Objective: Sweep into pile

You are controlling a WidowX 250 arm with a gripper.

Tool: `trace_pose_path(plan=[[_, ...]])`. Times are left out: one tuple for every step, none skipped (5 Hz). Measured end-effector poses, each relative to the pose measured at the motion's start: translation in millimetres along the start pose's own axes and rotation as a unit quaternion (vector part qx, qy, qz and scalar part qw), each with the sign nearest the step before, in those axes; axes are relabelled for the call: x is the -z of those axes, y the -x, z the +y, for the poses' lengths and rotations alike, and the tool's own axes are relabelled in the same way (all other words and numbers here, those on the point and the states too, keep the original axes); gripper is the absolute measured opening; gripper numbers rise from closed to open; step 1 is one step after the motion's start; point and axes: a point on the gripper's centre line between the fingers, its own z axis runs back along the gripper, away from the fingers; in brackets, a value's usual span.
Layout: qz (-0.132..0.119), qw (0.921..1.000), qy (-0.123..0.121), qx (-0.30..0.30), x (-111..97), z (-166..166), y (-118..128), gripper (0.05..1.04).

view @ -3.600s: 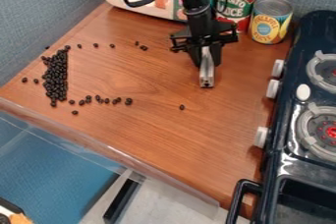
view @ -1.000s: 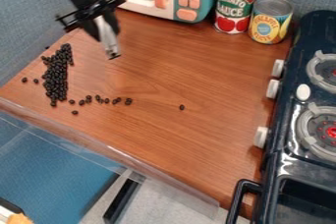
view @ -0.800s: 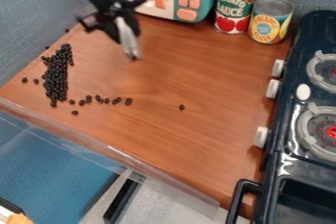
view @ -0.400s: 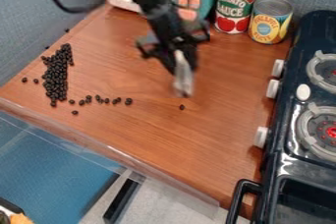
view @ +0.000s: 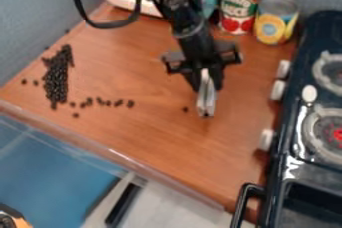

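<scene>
A: Wooden counter. Change?
B: Gripper has swung across it, view-right. Main bean pile: well apart, view-left of the jaws, unchanged.
A: Straggling row?
B: View-left, about level with the jaws.
A: Jaws?
B: Nearly shut on nothing.
A: Smallest?
B: Lone bean, just view-left of them; probably next to be swept pileward.

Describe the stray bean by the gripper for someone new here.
Over the brown counter left of the stove, find the gripper. Just left of its tip, in the camera view, lies a small dark bean. It is the rightmost bean in sight, alone, apart from both the pile and the loose row.
</scene>
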Motion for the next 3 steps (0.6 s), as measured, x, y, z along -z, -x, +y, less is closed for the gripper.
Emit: trace_pose_path(plan=[[0.002,0.9998,-0.02,0.01,11.2,19.1,8.5,0.376],[-0.011,0.9993,-0.033,0.011,11.5,37.9,13.6,0.377],[-0.028,0.998,-0.043,0.037,8.8,49.2,14.1,0.376]])
